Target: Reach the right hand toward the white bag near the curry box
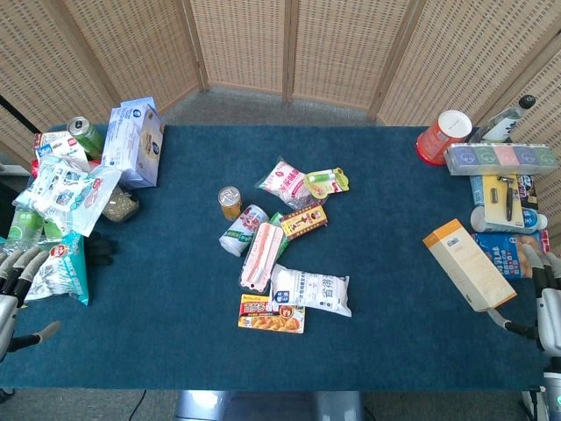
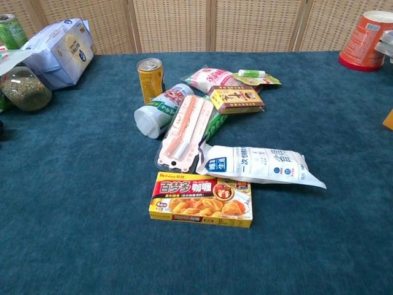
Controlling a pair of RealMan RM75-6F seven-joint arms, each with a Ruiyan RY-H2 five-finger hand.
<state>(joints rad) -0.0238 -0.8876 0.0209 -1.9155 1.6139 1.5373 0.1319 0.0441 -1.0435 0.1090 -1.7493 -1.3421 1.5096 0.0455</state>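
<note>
The white bag (image 1: 310, 288) (image 2: 258, 164) with blue print lies flat near the middle of the blue table, just behind the yellow curry box (image 1: 272, 313) (image 2: 201, 200) and touching it. My right hand (image 1: 545, 303) hangs at the table's right edge in the head view, far right of the bag, fingers apart and holding nothing. My left hand (image 1: 12, 296) is at the left edge, fingers spread and empty. Neither hand appears in the chest view.
A pink flat packet (image 1: 262, 255), a white bottle (image 1: 243, 230), a gold can (image 1: 230, 202) and small snack packs (image 1: 303, 219) crowd behind the bag. A tan carton (image 1: 468, 264) lies between my right hand and the bag. Goods line both table sides.
</note>
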